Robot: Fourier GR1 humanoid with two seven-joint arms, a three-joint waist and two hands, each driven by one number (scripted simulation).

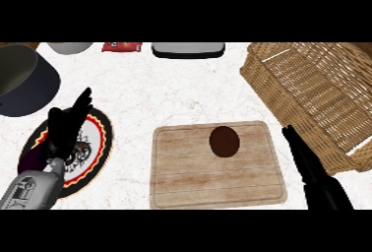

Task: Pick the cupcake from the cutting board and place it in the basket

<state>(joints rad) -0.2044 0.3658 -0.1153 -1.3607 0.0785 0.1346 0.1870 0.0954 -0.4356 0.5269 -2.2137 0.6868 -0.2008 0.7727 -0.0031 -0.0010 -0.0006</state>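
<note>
The cupcake (pixel 224 141) sits near the far edge of the cutting board (pixel 215 189), untouched, as the right hand (pixel 305 160) rests just off the board's right edge, fingers straight and pressed together. A clean pickup likely means coming in from the right and curling round the cupcake, then lifting over the near rim of the basket (pixel 291 98) just beside the board. The left hand (pixel 67 125), fingers straight and slightly spread, rests upright over a patterned plate (pixel 96 152) by the counter's left edge.

bright, even light – faint shadows, no glare
</note>
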